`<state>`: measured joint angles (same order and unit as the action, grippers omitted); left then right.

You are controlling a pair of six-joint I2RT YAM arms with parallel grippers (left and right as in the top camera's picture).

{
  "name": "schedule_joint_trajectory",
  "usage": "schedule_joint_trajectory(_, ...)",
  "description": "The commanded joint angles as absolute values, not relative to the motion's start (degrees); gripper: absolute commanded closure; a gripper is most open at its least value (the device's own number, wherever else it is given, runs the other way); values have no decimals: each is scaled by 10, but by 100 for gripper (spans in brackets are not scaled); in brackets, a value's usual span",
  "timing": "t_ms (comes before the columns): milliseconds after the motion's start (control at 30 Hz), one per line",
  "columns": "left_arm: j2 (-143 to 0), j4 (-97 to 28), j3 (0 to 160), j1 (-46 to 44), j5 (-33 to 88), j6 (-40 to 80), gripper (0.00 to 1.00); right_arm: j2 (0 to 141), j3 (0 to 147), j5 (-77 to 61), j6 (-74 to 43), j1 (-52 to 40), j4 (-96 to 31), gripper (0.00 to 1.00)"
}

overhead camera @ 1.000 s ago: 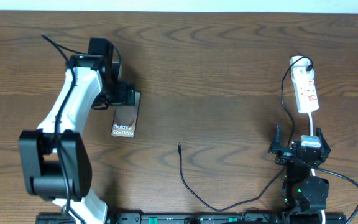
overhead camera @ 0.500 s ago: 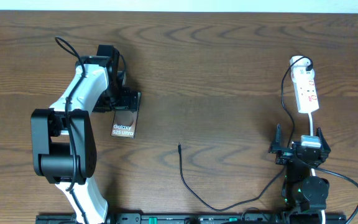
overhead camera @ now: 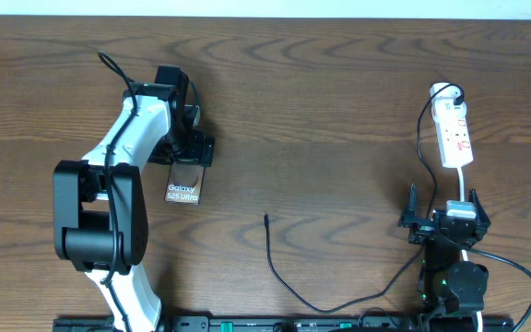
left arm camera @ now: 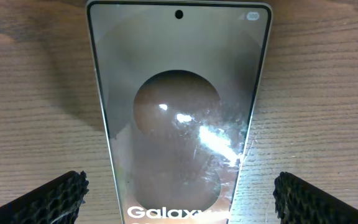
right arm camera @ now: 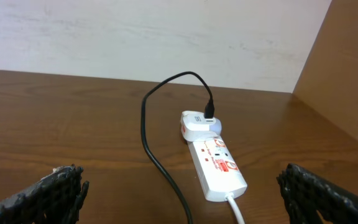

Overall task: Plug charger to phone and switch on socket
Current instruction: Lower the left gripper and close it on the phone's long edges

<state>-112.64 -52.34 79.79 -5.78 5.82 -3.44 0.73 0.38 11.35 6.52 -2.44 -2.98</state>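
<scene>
Hovering over phone (overhead camera: 184,187): left gripper (overhead camera: 194,148) wide

Phone lies left of table (overhead camera: 339,111) centre. Wrist view alone shows fingers (left arm camera: 48,199) flanking it, apart from its sides. Only overhead shows charger (overhead camera: 267,238) tip loose near table centre. Right gripper (overhead camera: 444,221) wide, empty, facing socket (overhead camera: 454,134) by right edge.

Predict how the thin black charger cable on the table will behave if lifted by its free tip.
Probably floppy: the charger cable lies in loose curves across the table, so the rest would likely sag and trail. It looks thin, so probably light for its length. The small tip may be fiddly to pinch and could slip.
</scene>
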Motion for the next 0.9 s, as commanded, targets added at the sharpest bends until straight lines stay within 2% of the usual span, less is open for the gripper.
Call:
schedule_joint_trajectory(0, -1131, -524, 799, -55, 51, -40, 2, 6, 3, 115, 69, -27, -32, 1)
schedule_joint_trajectory(300, -1131, -477, 762, -55, 51, -40, 2, 6, 3, 114, 69, -27, -32, 1)
schedule_joint_trajectory(867, -1131, -478, 754, -55, 51, -38, 2, 6, 3, 114, 69, -27, -32, 1)
